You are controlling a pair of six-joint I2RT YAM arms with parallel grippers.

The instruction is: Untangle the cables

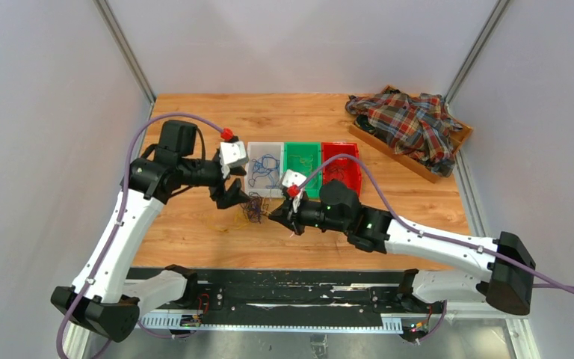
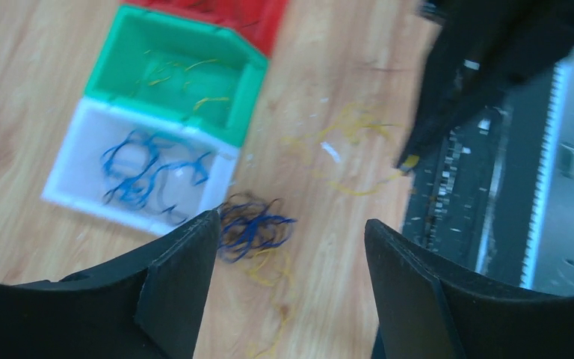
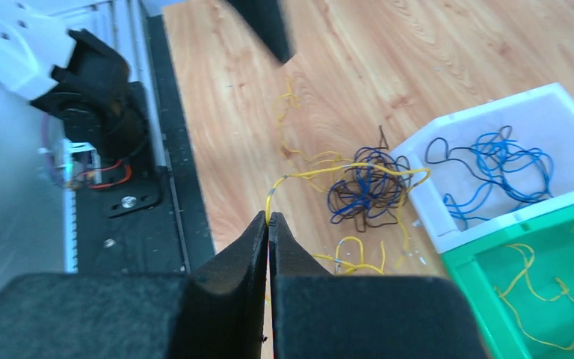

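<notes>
Overhead, the cables [image 1: 255,209] are lying between my left claw [image 1: 234,196] and right claw [image 1: 275,217]. Left wrist: I'm hanging open, cables just ahead. Right wrist: I'm pinching one yellow strand [image 3: 321,173], which I judge needs a gentle pull clear.

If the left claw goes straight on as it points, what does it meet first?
Most likely the edge of the cable clump on the table; depth is unclear, so it might just miss it.

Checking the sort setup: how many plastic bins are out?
3, side by side in a row: white bin on the left holding blue wires, green bin in the middle with yellow wires, red bin on the right. None looks hidden.
</notes>
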